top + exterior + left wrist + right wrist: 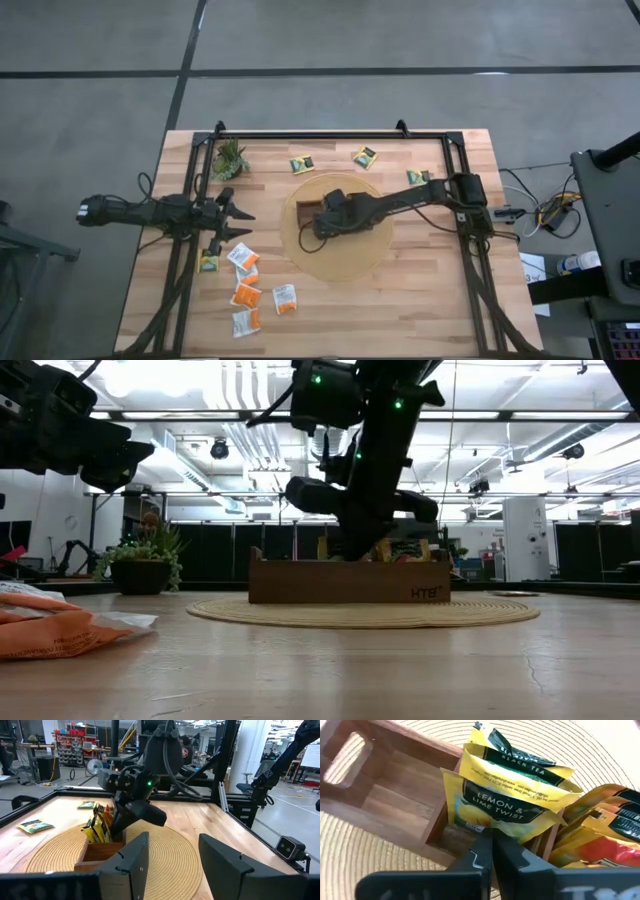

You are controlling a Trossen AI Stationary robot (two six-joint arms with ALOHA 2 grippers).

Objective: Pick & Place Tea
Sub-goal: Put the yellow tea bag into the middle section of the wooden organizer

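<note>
A brown wooden divided tray sits on a round woven mat at mid-table. Several yellow tea sachets stand upright in one compartment, and more yellow and orange ones fill the compartment beside it. My right gripper slants down over the tray, shut, its tips at the front yellow sachet's lower edge. My left gripper waits open and level at the table's left side. Loose orange and white sachets lie flat near it, and yellow ones lie at the far edge. My right gripper's shut fingertips come slanting down from above to the lower edge of the front yellow sachet, which stands tilted in the tray. I cannot tell whether they touch it or have it between them.
A small green potted plant stands at the far left. A black frame runs along the table's far edge and both sides. One tray compartment stands bare. Another yellow sachet lies under my left arm.
</note>
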